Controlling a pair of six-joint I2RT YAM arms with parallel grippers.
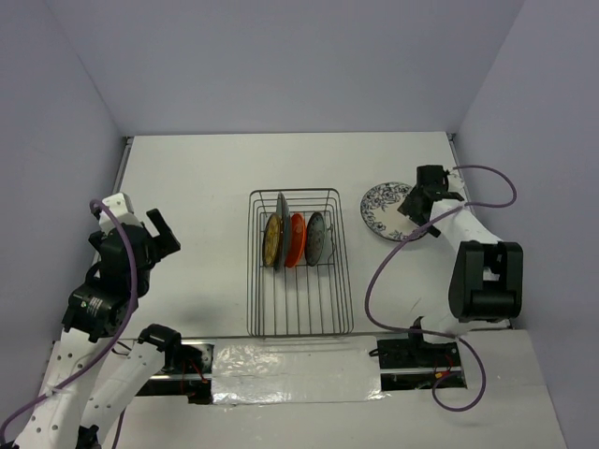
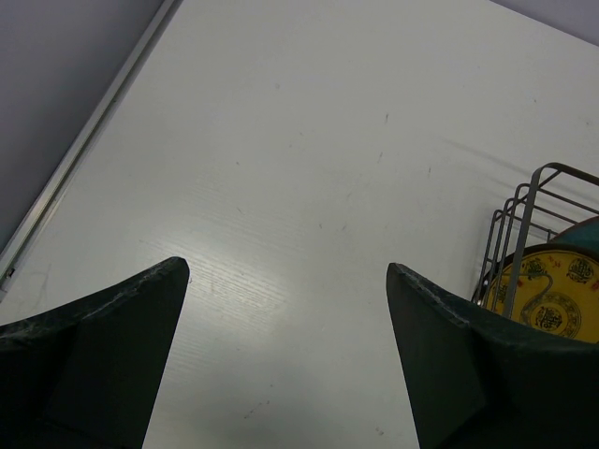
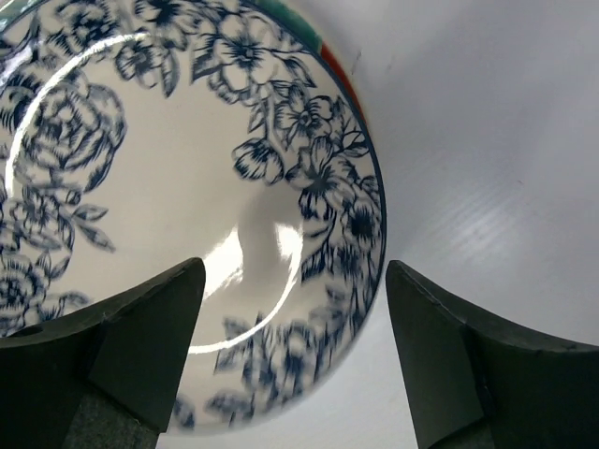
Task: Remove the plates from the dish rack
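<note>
The wire dish rack (image 1: 299,309) stands mid-table. In it, on edge, are a yellow-amber plate (image 1: 271,239), a larger dark teal plate (image 1: 281,224), an orange-red plate (image 1: 296,240) and a grey speckled plate (image 1: 317,238). The pale blue patterned plate (image 1: 382,208) lies flat on the table right of the rack. My right gripper (image 1: 418,217) is open just over that plate's near right rim (image 3: 168,168), its jaws (image 3: 295,281) straddling the edge without touching. My left gripper (image 1: 167,236) is open and empty, far left of the rack; its view (image 2: 288,271) shows the yellow plate (image 2: 552,299) and rack wires (image 2: 524,224).
White table with grey walls on three sides. A raised table edge (image 2: 84,150) runs along the left. Foil-covered strip (image 1: 290,369) and arm bases sit at the near edge. The right arm's purple cable (image 1: 374,281) loops beside the rack.
</note>
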